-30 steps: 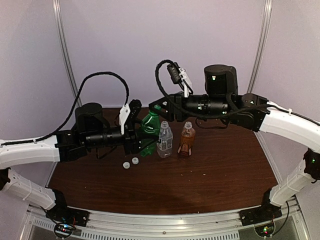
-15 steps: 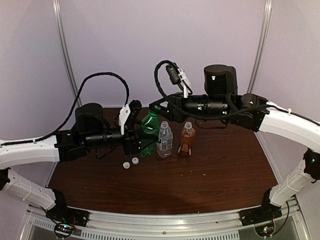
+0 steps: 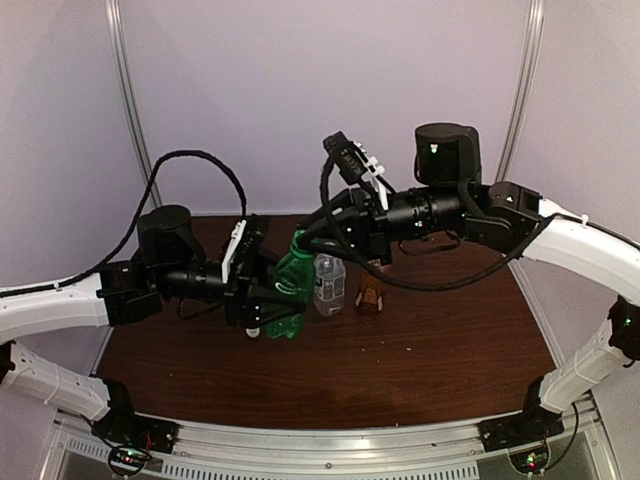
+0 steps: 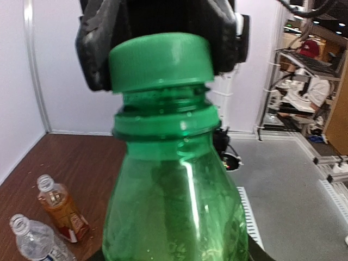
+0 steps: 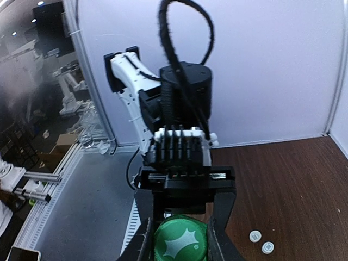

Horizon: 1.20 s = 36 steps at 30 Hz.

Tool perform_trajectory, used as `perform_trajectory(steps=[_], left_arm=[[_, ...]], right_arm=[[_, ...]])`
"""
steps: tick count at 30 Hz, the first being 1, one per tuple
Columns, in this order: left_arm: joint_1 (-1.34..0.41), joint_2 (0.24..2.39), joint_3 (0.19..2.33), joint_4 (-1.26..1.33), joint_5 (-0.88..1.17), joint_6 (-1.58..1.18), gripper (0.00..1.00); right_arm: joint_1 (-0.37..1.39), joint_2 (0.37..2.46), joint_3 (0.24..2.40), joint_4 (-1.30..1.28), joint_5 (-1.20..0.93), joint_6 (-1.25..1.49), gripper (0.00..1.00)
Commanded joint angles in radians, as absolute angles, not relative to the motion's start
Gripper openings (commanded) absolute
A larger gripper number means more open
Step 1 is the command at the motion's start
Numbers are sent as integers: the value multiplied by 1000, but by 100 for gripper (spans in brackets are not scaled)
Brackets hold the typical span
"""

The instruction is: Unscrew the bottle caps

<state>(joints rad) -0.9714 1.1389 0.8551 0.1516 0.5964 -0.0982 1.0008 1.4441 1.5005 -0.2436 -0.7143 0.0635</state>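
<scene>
Left gripper (image 3: pixel 268 300) grips the green bottle (image 3: pixel 291 272), tilted at mid-table just left of the clear bottle (image 3: pixel 328 283), while right gripper (image 5: pixel 180 239) is clamped on its cap (image 4: pixel 160 58), so a loose left grip could let the bottle spin with the cap.

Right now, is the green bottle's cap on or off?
On. The green cap sits on the neck of the green bottle, threads showing just below it; the right gripper is shut on it.

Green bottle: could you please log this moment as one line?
left gripper: holding green bottle | right gripper: shut on green cap, on the neck | white caps: two off, on table
</scene>
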Motion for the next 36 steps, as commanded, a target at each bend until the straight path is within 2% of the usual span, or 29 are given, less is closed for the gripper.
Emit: perform_trajectory(steps=[1, 7, 14, 23, 36], left_arm=[[-985, 1112, 851, 237, 976, -103, 10], [-985, 1134, 857, 274, 1060, -123, 9], [-984, 1142, 863, 276, 1034, -122, 8], [-984, 1130, 865, 266, 918, -113, 8], [-983, 1141, 871, 265, 867, -109, 5]], right_arm=[[991, 1472, 1561, -345, -975, -176, 12], [988, 1514, 1615, -423, -1093, -275, 12], [988, 1516, 1628, -430, -1091, -268, 12], [988, 1483, 1568, -333, -937, -145, 27], [987, 1464, 1540, -320, -915, -119, 45]])
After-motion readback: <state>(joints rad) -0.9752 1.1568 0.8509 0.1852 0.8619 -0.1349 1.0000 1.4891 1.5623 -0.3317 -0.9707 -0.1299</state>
